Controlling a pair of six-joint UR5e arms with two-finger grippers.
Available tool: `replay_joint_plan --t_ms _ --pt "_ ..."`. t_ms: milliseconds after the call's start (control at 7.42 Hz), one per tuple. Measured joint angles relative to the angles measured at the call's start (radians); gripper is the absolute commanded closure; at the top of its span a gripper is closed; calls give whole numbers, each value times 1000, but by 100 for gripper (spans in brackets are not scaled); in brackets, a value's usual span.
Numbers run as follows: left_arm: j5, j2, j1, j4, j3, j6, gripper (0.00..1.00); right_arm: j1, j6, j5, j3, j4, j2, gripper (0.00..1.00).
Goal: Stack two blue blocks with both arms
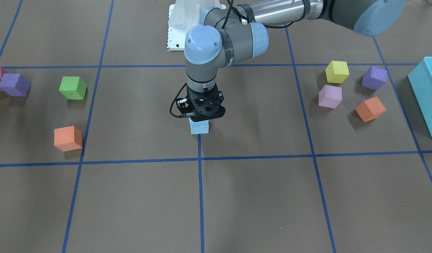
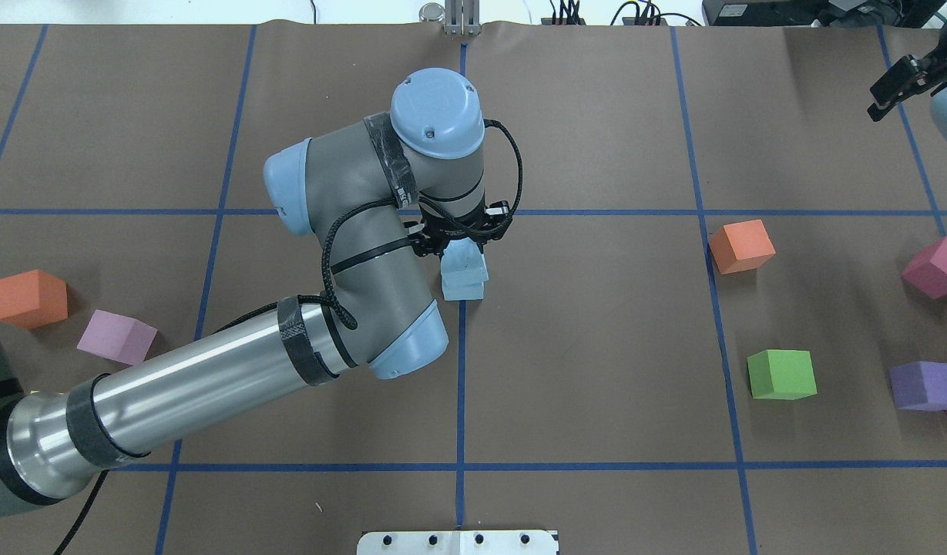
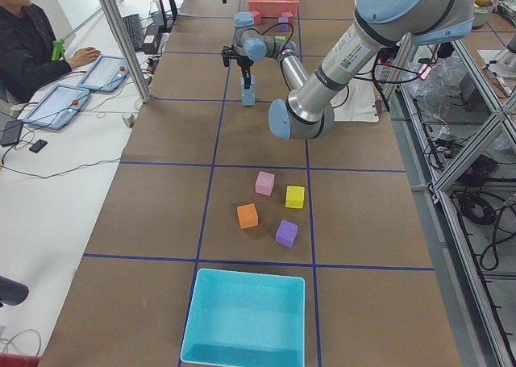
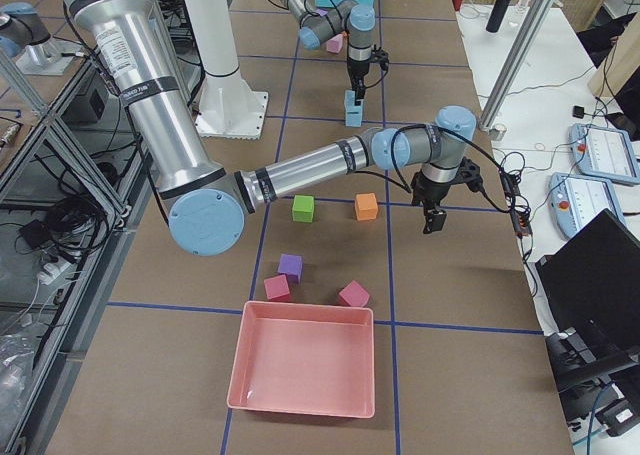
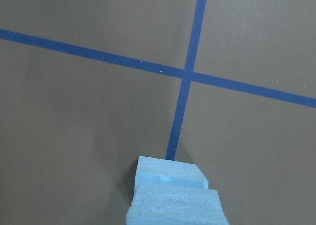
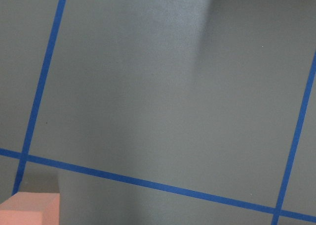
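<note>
Because the upper blue block [image 2: 465, 260] sits slightly askew on the lower blue block [image 2: 463, 290] at mid-frame under the left gripper [image 2: 462, 239], whose fingers I cannot tell are clamped or apart, any sideways drag on leaving could topple it.

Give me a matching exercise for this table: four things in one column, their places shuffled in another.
1 green foam cube
2 yellow foam cube
3 two pale blue foam cubes
4 large turquoise plastic bin

A stacked beneath the left end effector
B outermost on the robot's left
C robot's right half
D robot's left half, beside a lilac foam cube

Pairs: 1-C, 2-D, 3-A, 4-B.
</note>
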Motion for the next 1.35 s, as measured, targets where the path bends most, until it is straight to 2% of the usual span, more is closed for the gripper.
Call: replay_joint_plan --t_ms 270,809,1078,1348 --pt "1 0 -1 1 2 10 4 0 0 0 0 0 0 0" --pt "-14 1 -24 15 -22 29 3 0 1 0 -2 0 2 0" --pt "-130 40 -168 119 -126 195 3 0 5 0 -7 1 3 0" --pt "-234 201 -352 183 -263 454 3 -1 12 -1 -10 4 3 0"
